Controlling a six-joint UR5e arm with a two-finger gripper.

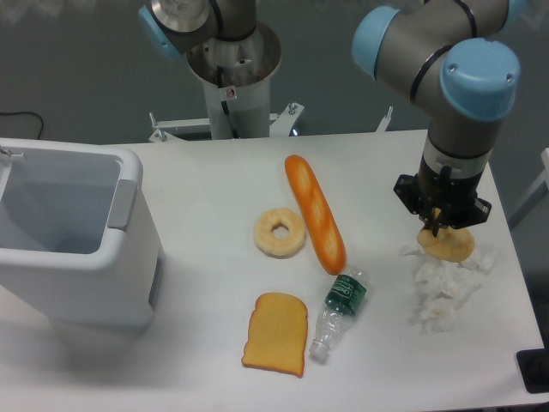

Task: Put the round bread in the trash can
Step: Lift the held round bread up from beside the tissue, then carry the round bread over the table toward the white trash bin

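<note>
Plastic bottle (338,311): green label with white print, characters too small to read. Robot base column (232,73): small red-and-white sticker, marking illegible. No other text, brand, number or sign legible anywhere in view.

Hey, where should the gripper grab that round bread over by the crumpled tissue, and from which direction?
Stay above and keep pinching across the round bread's rim. It is lifted well above the table, over the crumpled tissue. The gripper has closed and holds it already.
</note>
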